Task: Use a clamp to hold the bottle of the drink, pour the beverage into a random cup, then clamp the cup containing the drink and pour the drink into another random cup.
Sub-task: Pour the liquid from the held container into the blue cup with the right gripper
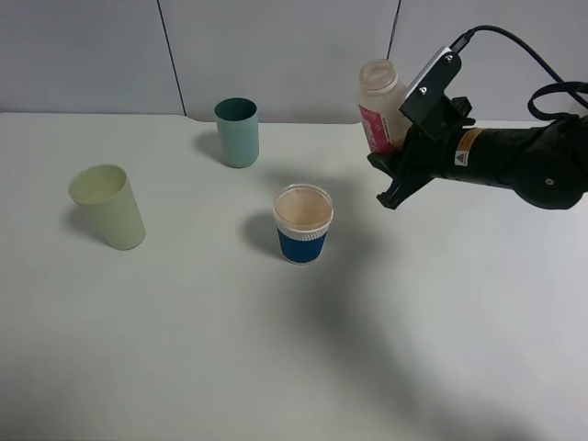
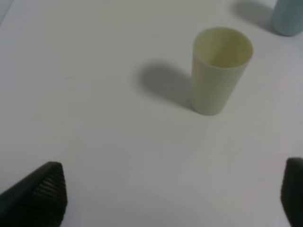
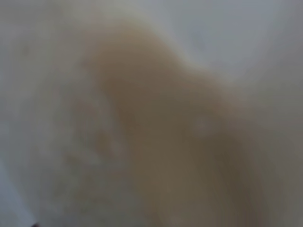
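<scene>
I see my right clamp (image 1: pixel 398 145) closed on the bottle (image 1: pixel 377 92), held up near the blue cup (image 1: pixel 302 244) (left clamp (image 2: pixel 170 198) gapes empty).

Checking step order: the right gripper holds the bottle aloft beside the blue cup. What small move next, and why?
Probably carry the bottle left toward the cups and tip it to pour: the right gripper holds the bottle neck-up in the air.
</scene>
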